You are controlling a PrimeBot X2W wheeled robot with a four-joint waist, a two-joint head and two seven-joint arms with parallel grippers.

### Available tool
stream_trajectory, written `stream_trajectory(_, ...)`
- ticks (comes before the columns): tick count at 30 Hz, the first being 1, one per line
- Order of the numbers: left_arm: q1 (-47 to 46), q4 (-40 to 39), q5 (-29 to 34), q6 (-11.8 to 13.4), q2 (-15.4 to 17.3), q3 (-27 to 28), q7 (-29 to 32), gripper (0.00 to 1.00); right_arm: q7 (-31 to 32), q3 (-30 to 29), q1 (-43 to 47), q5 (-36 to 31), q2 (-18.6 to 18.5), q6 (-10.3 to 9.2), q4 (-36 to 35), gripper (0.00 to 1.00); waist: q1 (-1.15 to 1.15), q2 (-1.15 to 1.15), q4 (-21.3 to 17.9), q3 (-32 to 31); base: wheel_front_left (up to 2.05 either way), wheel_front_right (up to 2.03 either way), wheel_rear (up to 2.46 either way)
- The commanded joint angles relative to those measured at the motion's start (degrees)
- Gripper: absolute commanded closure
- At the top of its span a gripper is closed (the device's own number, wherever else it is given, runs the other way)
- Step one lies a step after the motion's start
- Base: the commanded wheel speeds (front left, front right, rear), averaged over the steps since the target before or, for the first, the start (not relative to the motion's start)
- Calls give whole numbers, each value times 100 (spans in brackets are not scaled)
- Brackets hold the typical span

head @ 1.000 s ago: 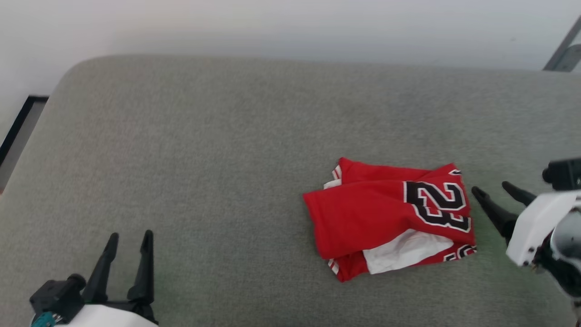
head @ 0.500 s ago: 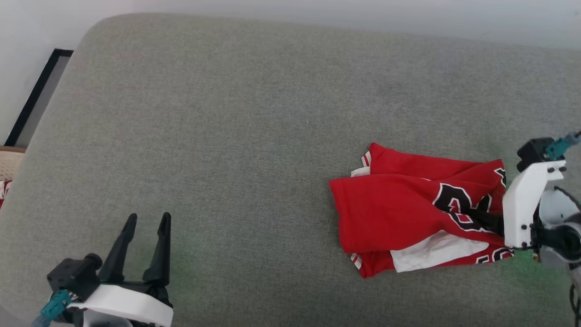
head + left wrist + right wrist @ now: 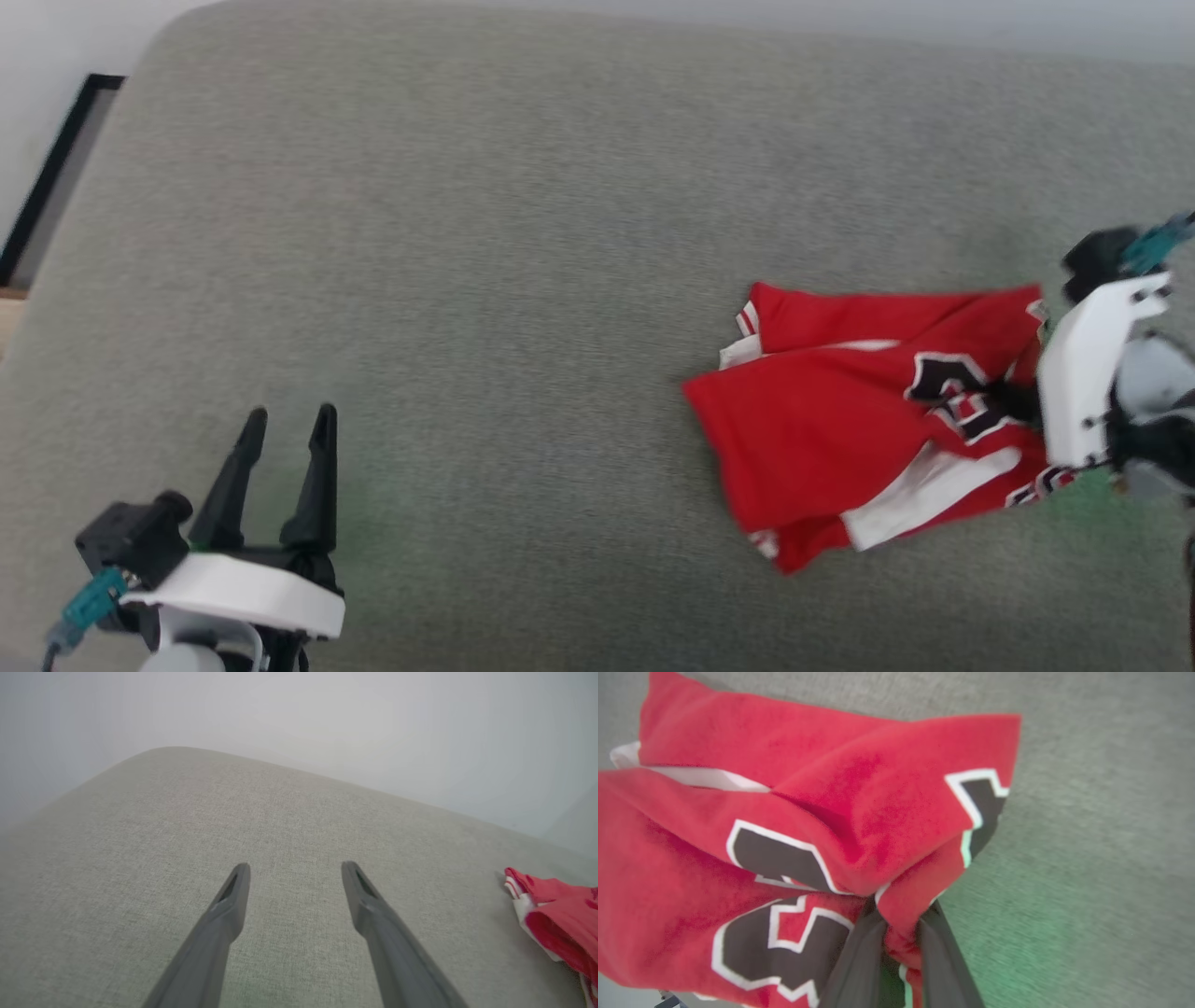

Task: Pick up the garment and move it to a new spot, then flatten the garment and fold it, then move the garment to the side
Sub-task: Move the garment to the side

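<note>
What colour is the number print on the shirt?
The print is black, outlined white, on the red shirt; clearest in the right wrist view.

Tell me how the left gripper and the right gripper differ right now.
The left gripper has its jaws wide apart and empty; the right gripper has its jaws pinched shut on a bunch of the garment. The left gripper sits over bare grey cushion, well apart from the garment; the right gripper is at the garment's printed end, touching it. Both have two long dark fingers on a white mount.
</note>
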Motion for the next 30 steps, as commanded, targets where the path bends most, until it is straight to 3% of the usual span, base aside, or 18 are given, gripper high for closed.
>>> stream_trajectory(1, -156, -55, 10, -20, 45, 4, -31, 0, -58, -110, -100, -66, -179, -18, -119, 100, 0, 0, -168, 81, 0, 0, 0)
stream_trajectory(17, -1104, -301, 195, -20, 306, -548, -31, 0, -482, -769, -748, -648, -754, -13, -443, 100, 0, 0, -1292, 502, 0, 0, 0)
stream_trajectory(30, -2283, -189, 112, -20, 414, -1658, -31, 0, -1651, -862, -1578, -1601, -1185, -14, 501, 100, 0, 0, -1860, 942, 0, 0, 0)
